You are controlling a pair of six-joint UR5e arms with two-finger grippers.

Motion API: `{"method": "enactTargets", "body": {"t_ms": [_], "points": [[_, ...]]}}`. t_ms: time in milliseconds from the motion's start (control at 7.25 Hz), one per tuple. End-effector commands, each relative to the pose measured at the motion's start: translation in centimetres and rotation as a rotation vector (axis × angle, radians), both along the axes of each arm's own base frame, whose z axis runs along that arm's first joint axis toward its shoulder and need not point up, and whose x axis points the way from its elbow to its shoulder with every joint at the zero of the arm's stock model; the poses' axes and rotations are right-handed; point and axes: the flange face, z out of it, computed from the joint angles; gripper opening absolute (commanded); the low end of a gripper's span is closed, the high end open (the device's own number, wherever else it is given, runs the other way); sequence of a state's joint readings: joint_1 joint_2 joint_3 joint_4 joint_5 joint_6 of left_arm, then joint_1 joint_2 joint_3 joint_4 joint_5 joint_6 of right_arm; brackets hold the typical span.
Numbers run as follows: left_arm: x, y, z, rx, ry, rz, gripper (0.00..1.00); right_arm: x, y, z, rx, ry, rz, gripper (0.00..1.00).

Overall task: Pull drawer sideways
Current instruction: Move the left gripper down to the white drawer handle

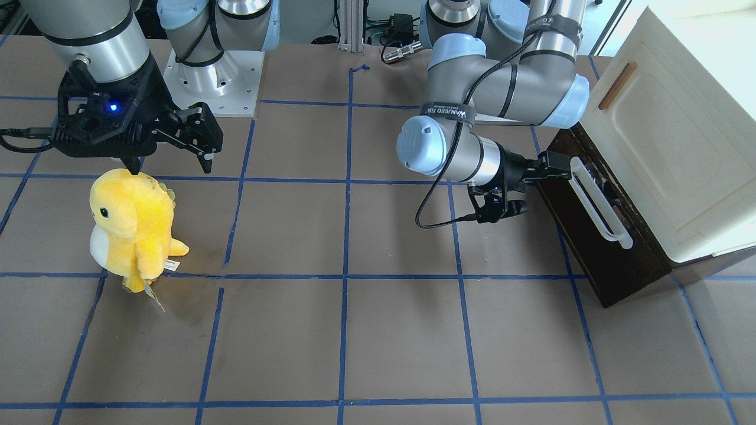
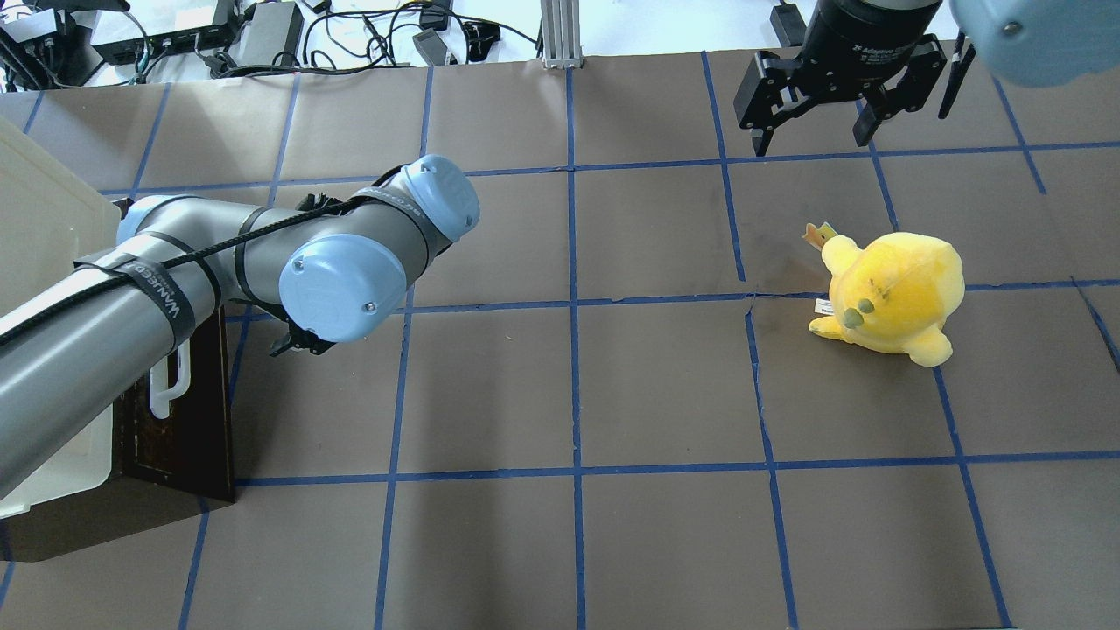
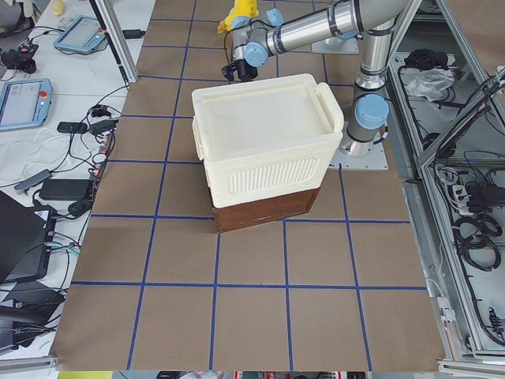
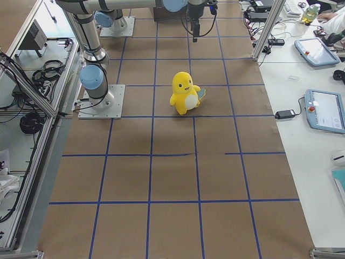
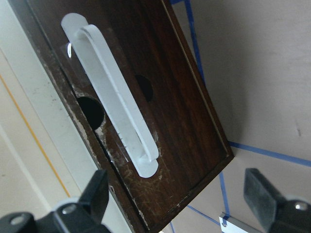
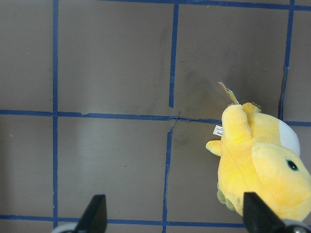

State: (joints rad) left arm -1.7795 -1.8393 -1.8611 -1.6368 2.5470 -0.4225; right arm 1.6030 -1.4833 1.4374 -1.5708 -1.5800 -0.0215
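The drawer (image 1: 596,248) has a dark brown wooden front and a long white bar handle (image 1: 599,203), and sits under a cream-white cabinet (image 1: 667,136). None of its pale inside shows. My left gripper (image 1: 558,165) is open, just short of the near end of the handle. In the left wrist view the handle (image 5: 114,111) runs diagonally across the drawer front (image 5: 180,121), with its near end ahead of the open fingers (image 5: 95,194) and not gripped. My right gripper (image 1: 171,162) is open and empty, hanging above a yellow plush toy (image 1: 133,227).
The plush toy (image 2: 892,293) stands on the brown, blue-taped table (image 2: 569,394), on my right side, and also shows in the right wrist view (image 6: 262,170). The cabinet (image 3: 264,142) stands at the table's left end. Cables and devices lie beyond the far edge (image 2: 262,35).
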Motion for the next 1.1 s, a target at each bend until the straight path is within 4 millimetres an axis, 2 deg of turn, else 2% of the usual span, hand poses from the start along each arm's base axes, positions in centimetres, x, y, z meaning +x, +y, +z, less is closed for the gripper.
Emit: {"method": "enactTargets", "body": {"t_ms": [0, 276, 552, 828, 966], "points": [[0.3, -1.1, -4.0, -0.065, -0.120, 0.012, 1.00, 0.0, 0.0, 0.0, 0.000, 0.000, 0.000, 1.00], [0.5, -1.6, -7.0, -0.098, -0.196, -0.002, 1.00, 0.0, 0.0, 0.0, 0.000, 0.000, 0.000, 1.00], [0.7, -0.7, -8.8, -0.161, -0.262, 0.057, 1.00, 0.0, 0.0, 0.0, 0.000, 0.000, 0.000, 1.00], [1.0, -0.5, -9.1, -0.167, -0.277, 0.077, 1.00, 0.0, 0.0, 0.0, 0.000, 0.000, 0.000, 1.00], [1.8, -1.1, -9.0, -0.159, -0.281, 0.096, 1.00, 0.0, 0.0, 0.0, 0.000, 0.000, 0.000, 1.00]]}}
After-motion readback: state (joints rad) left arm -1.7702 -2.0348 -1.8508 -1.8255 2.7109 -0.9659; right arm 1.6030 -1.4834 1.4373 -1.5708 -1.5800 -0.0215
